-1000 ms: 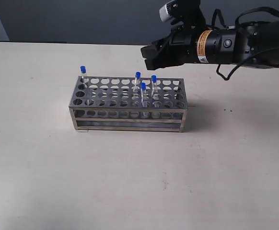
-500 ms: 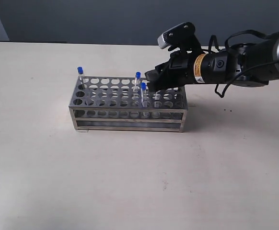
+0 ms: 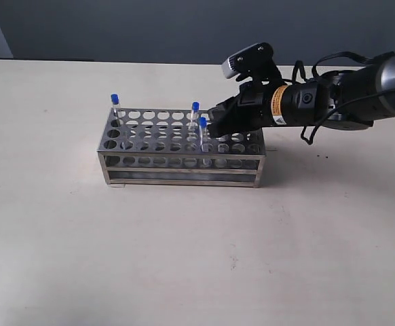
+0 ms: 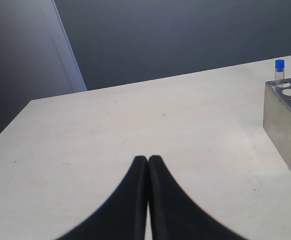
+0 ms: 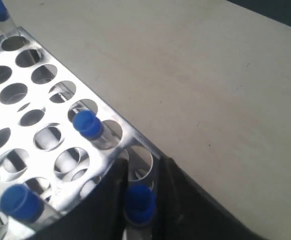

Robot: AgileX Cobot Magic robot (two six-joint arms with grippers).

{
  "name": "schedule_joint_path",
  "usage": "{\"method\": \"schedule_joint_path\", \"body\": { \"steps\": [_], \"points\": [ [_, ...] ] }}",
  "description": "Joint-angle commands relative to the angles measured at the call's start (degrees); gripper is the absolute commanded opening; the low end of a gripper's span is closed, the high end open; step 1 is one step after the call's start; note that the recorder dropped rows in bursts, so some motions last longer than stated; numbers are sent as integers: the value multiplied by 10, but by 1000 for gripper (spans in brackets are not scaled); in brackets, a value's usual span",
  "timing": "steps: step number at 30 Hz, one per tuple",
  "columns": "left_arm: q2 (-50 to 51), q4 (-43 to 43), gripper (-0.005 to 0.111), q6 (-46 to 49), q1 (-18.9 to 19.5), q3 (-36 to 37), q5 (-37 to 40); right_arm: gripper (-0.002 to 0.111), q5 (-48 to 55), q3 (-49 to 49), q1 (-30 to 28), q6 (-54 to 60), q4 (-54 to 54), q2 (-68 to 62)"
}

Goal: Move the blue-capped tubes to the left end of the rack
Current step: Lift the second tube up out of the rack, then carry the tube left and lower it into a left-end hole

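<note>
The right gripper (image 5: 143,175) reached in over the right end of the rack (image 3: 177,163), its two black fingers (image 5: 110,200) straddling one tube (image 5: 138,201) just below the blue cap. The jaws stood narrow, about as wide as the cap. The wrist view did not settle whether they pressed on the tube or only sat close on either side of it. That tube stood upright in a hole in the second row from the rack's far edge. In the exterior view the gripper hid it.

The left gripper (image 4: 148,159) hung well off from the rack's left end, above bare desk (image 3: 184,258). Its fingers were pressed together along their length, with nothing between them.

There were four blue-capped tubes in all. One stood in the hole at the rack's far left corner (image 3: 115,99). Two stood right of the rack's middle, one in the far row (image 3: 195,106) and one a couple of rows nearer the front (image 3: 202,123), just beside the right gripper's tip. The fourth was the one between the fingers. All four were upright, and their caps rose above the top plate.

There was one rack, shiny steel, with rows of round holes. It stood mid-desk, its long side facing the front edge.
</note>
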State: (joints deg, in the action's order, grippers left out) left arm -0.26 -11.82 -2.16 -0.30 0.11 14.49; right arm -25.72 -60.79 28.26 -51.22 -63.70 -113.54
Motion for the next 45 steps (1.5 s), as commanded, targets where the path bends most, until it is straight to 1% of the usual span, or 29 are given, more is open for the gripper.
{"method": "schedule_joint_path", "body": {
  "steps": [1,6,16,22,26,36,40,45],
  "points": [
    [3,2,0,-2,-3,-1,-8,0,-2,2,-4,5,7,1],
    [3,2,0,-2,-3,-1,-8,0,-2,2,-4,5,6,22],
    [3,2,0,-2,-3,-1,-8,0,4,0,-2,2,-26,132],
    [3,2,0,-2,-3,-1,-8,-1,-16,-29,28,1,-26,166],
    [3,2,0,-2,-3,-1,-8,-1,-14,-66,62,1,-26,145],
    [3,2,0,-2,-3,-1,-8,-1,-19,-166,145,1,-24,30],
    [3,2,0,-2,-3,-1,-8,-1,-16,-208,164,1,-24,-12],
    [3,2,0,-2,-3,-1,-8,-1,5,-246,175,-4,-24,-60]
  ]
}}
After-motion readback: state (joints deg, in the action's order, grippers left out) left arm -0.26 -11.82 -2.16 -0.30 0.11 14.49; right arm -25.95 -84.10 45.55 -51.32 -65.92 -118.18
